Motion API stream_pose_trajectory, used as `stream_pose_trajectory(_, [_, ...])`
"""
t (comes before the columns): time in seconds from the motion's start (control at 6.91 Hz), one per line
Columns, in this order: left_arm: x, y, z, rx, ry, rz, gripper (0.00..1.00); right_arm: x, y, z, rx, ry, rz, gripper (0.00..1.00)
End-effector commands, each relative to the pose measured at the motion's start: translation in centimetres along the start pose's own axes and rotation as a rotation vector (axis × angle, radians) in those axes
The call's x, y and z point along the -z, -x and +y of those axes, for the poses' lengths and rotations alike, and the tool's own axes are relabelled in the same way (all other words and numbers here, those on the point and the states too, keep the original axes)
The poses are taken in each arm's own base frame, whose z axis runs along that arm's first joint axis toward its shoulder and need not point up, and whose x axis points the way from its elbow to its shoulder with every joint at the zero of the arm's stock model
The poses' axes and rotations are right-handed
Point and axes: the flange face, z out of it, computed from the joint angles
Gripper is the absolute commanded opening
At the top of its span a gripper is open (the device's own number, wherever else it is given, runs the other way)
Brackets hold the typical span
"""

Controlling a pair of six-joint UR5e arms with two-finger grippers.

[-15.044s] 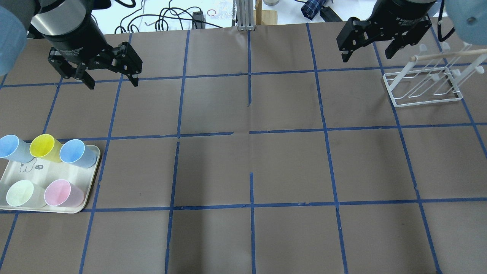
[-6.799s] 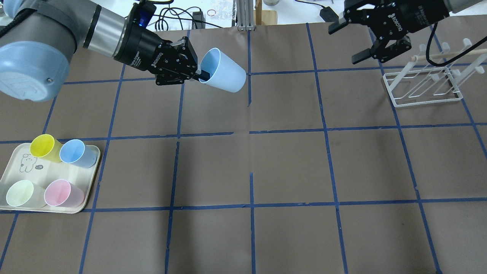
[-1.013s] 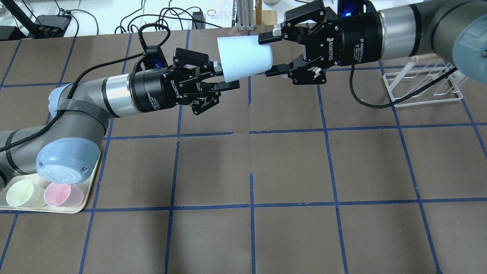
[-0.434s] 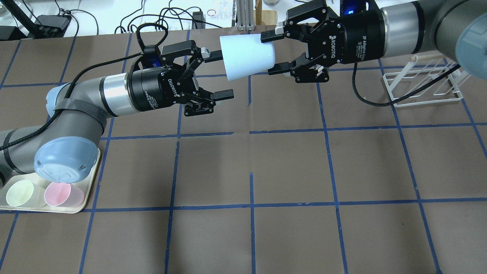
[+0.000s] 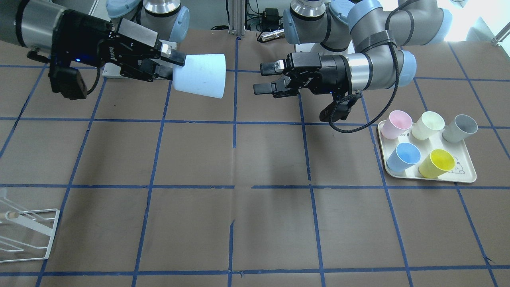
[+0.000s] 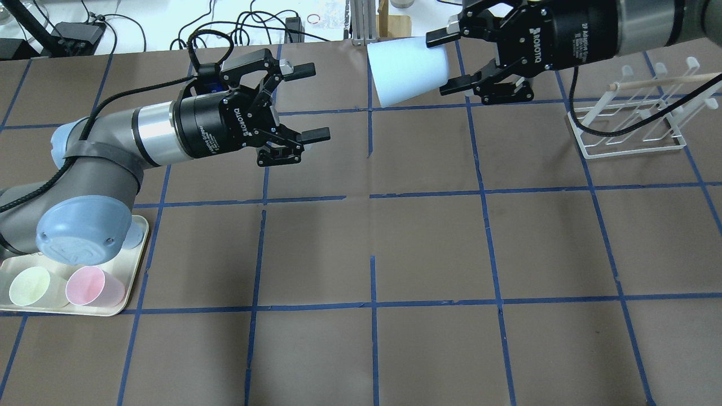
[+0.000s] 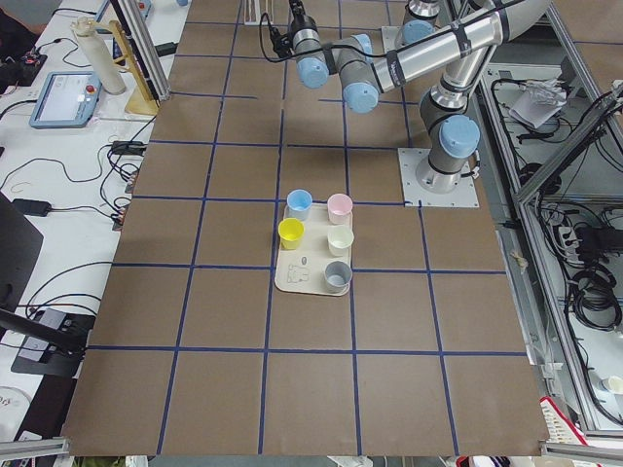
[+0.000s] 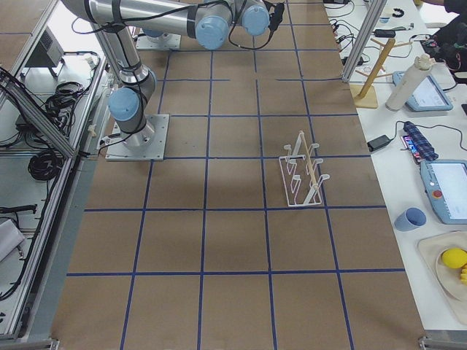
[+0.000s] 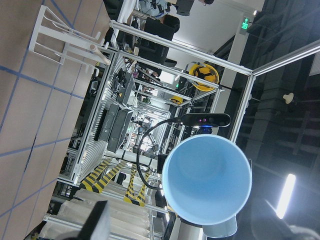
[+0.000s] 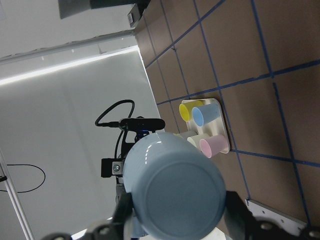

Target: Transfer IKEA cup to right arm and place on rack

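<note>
The right gripper (image 6: 443, 63) is clamped on the narrow base end of the IKEA cup (image 6: 406, 70), one finger on each side of its wall. It holds the cup on its side in the air above the brown table (image 6: 428, 248). The cup's mouth points left, toward the left gripper (image 6: 315, 101) (the left wrist view looks straight into the sky-blue inside). The left gripper's fingers (image 6: 307, 69) are spread wide apart with nothing between them, and a clear gap separates them from the cup's rim.

The right arm (image 6: 648, 22) reaches in from the right. The white wire rack (image 6: 626, 127) stands on the table beyond the cup on the right, well apart from it.

On the left side a cream tray (image 5: 458, 173) carries five upright cups: pink (image 5: 395, 124), pale yellow (image 5: 428, 125), grey (image 5: 460, 128), blue (image 5: 404, 156) and yellow (image 5: 437, 163).
</note>
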Motion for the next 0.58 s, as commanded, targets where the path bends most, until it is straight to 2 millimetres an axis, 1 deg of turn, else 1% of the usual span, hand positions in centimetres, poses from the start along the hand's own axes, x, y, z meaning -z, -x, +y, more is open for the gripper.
stream_pose_trajectory(0.0, [1.3,0.3,-1.8,-0.036,-0.058,-0.181,1.00,7.1,-1.4,-1.4,0.043,-0.109,0.290,0.59])
stream_pose_trajectory(0.14, [1.8,0.8,-2.7,-0.088,-0.097,-0.344,1.00,8.8,-2.0,-2.3,0.134,-0.176,0.503,0.59])
stream_pose_trajectory(0.29, [2.6,1.9,-3.6,-0.116,-0.142,-0.517,1.00,10.3,-2.9,-4.6,0.223,-0.244,0.664,0.59])
stream_pose_trajectory(0.43, [3.5,1.8,-4.5,-0.139,-0.183,-0.658,1.00,11.7,-4.6,-6.5,0.255,-0.267,0.849,0.58])
